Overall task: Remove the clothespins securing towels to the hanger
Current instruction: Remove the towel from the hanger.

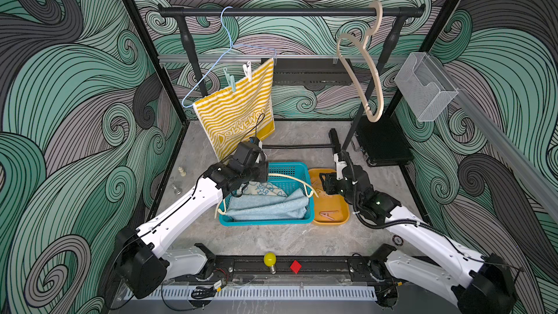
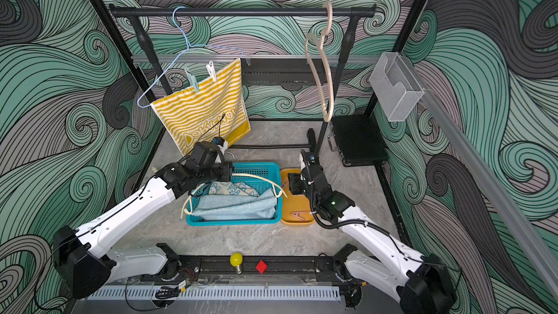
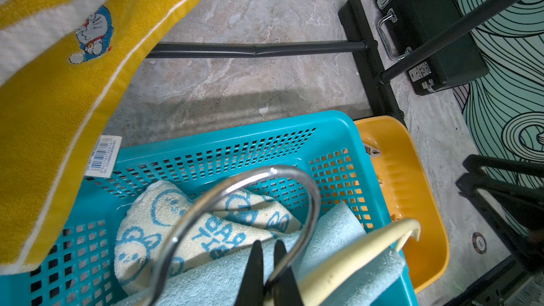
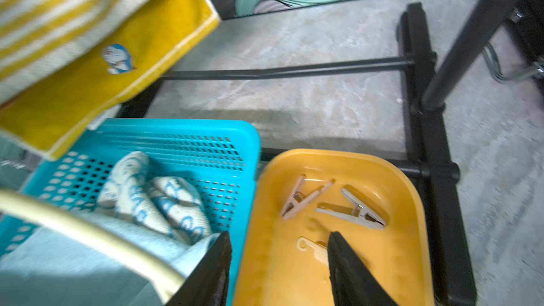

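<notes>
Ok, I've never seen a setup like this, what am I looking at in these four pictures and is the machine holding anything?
These are two robot arms, each ending in a two-fingered pincer. Two pictures look down from overhead; the others come from cameras on each wrist. A yellow striped towel hangs from a blue wire hanger, pinned by a mint clothespin and a white clothespin. A teal basket holds a light-blue towel and a bunny-print towel, with a cream hanger lying across it. An orange tray beside it holds loose clothespins. The left pincer is shut at that hanger's metal hook; whether it grips it is unclear. The right pincer is open and empty above the tray.
</notes>
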Motion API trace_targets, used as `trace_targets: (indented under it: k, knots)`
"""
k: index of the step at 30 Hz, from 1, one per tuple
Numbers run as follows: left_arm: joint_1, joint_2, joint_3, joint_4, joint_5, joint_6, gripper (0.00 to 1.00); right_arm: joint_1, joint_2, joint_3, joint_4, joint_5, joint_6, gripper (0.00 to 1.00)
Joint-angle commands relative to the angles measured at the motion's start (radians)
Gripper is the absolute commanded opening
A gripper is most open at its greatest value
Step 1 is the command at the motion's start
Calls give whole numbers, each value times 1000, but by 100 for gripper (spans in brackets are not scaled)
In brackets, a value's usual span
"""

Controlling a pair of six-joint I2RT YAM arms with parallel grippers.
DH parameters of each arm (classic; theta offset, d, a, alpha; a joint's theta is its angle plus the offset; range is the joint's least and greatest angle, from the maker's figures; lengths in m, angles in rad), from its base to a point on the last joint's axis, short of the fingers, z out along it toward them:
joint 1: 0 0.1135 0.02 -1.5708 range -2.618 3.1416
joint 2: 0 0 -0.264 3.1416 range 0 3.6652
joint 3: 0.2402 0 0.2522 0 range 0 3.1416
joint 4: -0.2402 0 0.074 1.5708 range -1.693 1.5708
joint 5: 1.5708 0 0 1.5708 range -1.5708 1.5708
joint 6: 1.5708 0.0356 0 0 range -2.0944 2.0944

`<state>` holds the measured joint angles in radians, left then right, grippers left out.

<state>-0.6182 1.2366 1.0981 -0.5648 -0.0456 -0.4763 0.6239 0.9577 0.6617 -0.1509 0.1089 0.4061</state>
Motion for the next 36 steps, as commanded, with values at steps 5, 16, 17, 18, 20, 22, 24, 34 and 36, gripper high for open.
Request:
trace_targets:
  k: [5,16,17,18,20,22,24,34,36]
  knots:
    - [-6,-48,96,-5,-18,20,0,-2,-78,10,2,-329,-93,51]
    - [-6,-69,193,-21,-28,74,0,-1,-33,2,75,-527,-96,48]
    - [-6,-70,195,-23,-28,74,0,-2,-31,0,79,-527,-97,48]
    - [-6,-71,199,-23,-28,75,0,-1,-27,-1,86,-524,-99,48]
    - [-6,-74,203,-24,-29,77,0,-3,-17,-10,105,-509,-98,49]
    - [-6,-77,205,-24,-29,78,0,-1,0,-17,127,-493,-96,49]
    - [-6,-81,207,-24,-30,81,0,-1,16,-17,139,-486,-98,49]
    - [-6,-108,212,-24,-51,95,0,-3,55,-10,142,-464,-109,50]
    - [-6,-108,210,-21,-50,94,0,-2,55,-13,141,-459,-109,50]
